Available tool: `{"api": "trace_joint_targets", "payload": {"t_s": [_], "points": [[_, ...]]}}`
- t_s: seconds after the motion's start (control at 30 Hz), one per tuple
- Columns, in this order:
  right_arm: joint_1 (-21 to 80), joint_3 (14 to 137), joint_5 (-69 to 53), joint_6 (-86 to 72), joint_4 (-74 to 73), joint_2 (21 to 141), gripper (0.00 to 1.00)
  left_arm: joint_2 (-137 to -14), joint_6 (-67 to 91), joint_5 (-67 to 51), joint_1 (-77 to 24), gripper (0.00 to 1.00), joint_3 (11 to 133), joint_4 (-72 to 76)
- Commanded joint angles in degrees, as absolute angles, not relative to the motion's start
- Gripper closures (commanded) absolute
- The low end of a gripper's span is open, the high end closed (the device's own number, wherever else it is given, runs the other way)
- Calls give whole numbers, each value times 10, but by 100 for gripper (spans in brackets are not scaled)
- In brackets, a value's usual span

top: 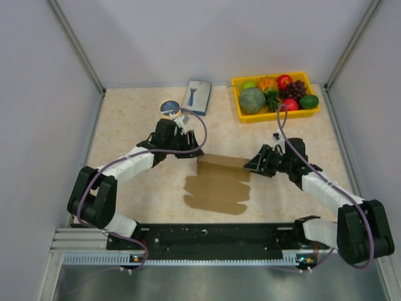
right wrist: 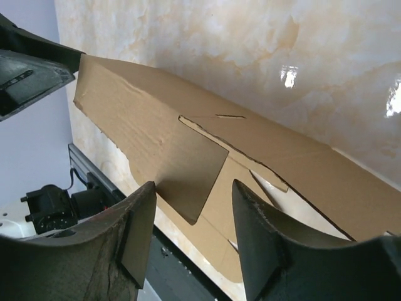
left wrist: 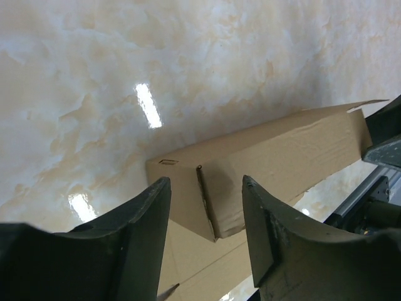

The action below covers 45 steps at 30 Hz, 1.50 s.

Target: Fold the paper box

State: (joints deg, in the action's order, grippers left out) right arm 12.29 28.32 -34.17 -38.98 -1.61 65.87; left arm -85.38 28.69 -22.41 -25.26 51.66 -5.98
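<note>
The paper box (top: 218, 188), a plain brown thin-cardboard blank with rounded flaps, lies mid-table with its far panel raised; the black left gripper (left wrist: 207, 188) gapes wide around that panel's end; the black right gripper (right wrist: 194, 188) gapes likewise around the panel's other end.

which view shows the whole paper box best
Top external: the whole paper box is in frame, with its far panel raised and its rounded flaps flat on the table. The left wrist view shows only part of the box, and the right wrist view only part too.
</note>
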Motion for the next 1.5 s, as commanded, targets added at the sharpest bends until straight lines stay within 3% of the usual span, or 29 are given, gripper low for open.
{"api": "trace_joint_targets", "payload": {"t_s": [0.0,0.27,0.47,0.67,1.0,1.4,1.47], "points": [[119,314,-359,-362,22,673,50,-856,294,-229,-251,49,488,-10],[120,335,-373,-338,32,721,62,-848,323,-233,-257,63,422,57],[120,373,-293,-279,-163,647,39,-830,324,-221,-259,66,404,62],[192,432,-184,-266,-266,582,33,-828,326,-224,-260,66,399,61],[239,456,-171,-309,-177,690,42,-833,327,-227,-260,67,410,56],[234,383,-250,-431,12,733,45,-836,334,-241,-260,67,415,57],[229,353,-266,-461,76,728,51,-836,335,-243,-260,67,416,58]]}}
